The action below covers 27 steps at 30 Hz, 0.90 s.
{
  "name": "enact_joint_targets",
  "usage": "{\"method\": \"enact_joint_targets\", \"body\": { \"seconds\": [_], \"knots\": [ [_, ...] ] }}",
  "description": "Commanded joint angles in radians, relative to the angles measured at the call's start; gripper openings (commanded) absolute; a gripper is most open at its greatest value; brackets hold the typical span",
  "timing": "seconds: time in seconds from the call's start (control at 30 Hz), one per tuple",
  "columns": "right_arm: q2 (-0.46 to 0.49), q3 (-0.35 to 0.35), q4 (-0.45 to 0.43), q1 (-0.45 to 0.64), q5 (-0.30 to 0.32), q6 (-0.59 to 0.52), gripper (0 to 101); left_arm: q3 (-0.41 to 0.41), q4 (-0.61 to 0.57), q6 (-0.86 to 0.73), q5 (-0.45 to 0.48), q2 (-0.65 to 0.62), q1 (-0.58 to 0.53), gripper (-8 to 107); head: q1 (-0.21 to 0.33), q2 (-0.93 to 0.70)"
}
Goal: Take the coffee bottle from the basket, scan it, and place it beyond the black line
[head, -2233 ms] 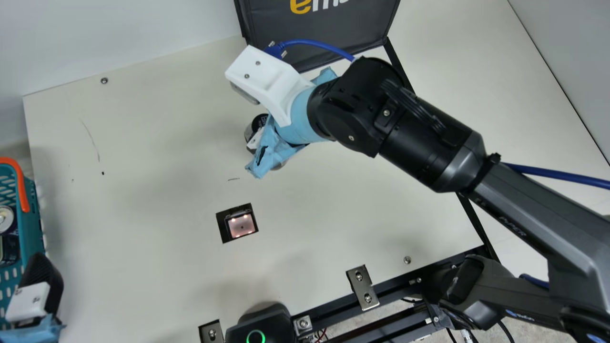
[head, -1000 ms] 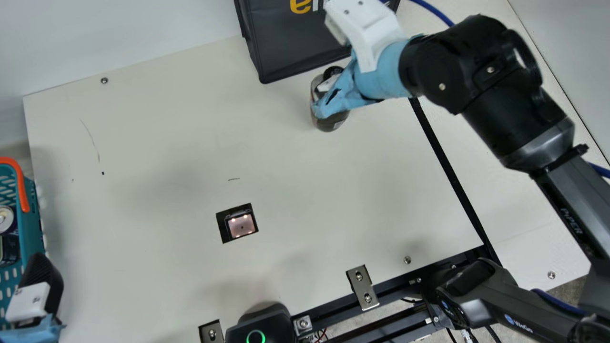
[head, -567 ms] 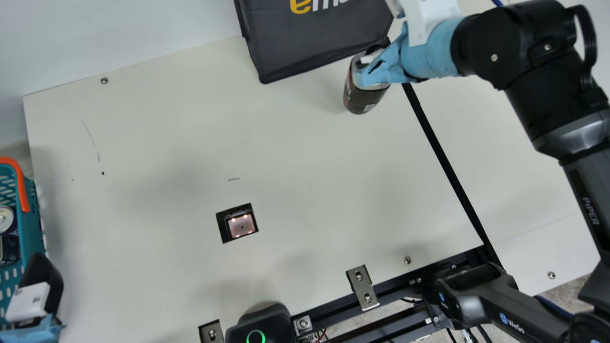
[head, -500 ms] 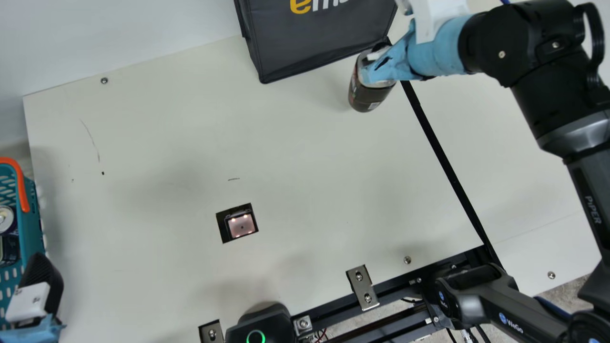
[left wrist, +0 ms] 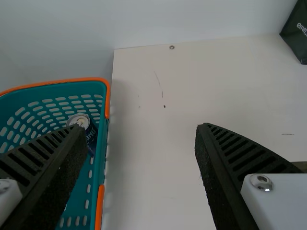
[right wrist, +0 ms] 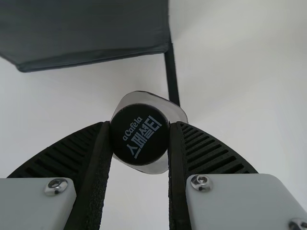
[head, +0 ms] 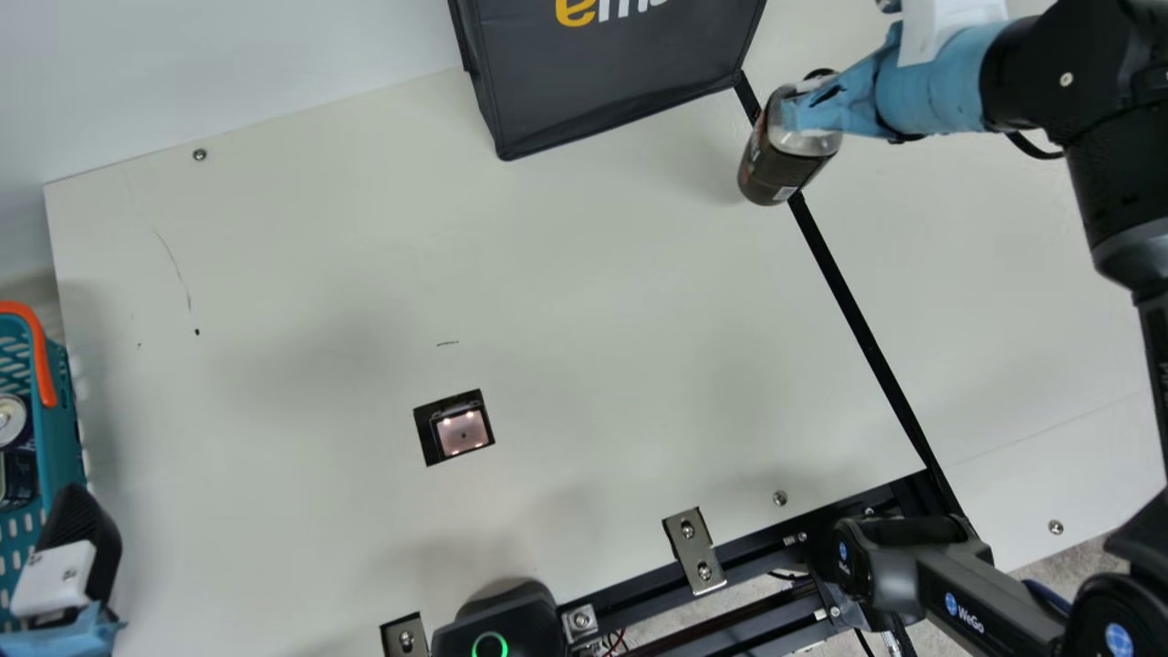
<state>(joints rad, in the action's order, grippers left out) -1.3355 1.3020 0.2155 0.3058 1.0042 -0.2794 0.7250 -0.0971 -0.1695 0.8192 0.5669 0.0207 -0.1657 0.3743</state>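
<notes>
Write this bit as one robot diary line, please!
right gripper: holds coffee bottle by its cap | bottle: at black line | left gripper: open, near basket | scanner: lit

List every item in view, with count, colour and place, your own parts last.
coffee bottle: one, dark with clear upper part, in right tool
basket: one, teal with orange trim, main view's left
can: at least one, dark with silver top, in basket
scanner: one, black with lit window, set in table
table: one, cream
line: one, black, across table
bag: one, dark grey, table's far side
device: one, black with green ring, near edge
right arm: one, black, main view's right
tools: two, black; right on bottle, left by basket
</notes>
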Motion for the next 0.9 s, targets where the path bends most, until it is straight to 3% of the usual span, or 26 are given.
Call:
{"method": "enact_joint_targets", "body": {
  "seconds": [0.0, 0.87],
  "knots": [
    [-0.003, -0.002, 0.006, 0.03, -0.003, -0.005, 0, 0.0, 0.0, 0.0, 0.0, 0.0, 0.0, 90, 0.027, 0.002],
    [-0.057, -0.022, 0.001, 0.211, -0.061, -0.024, 0, 0.0, 0.0, 0.0, 0.0, 0.0, 0.0, 90, 0.027, 0.002]
  ]
}}
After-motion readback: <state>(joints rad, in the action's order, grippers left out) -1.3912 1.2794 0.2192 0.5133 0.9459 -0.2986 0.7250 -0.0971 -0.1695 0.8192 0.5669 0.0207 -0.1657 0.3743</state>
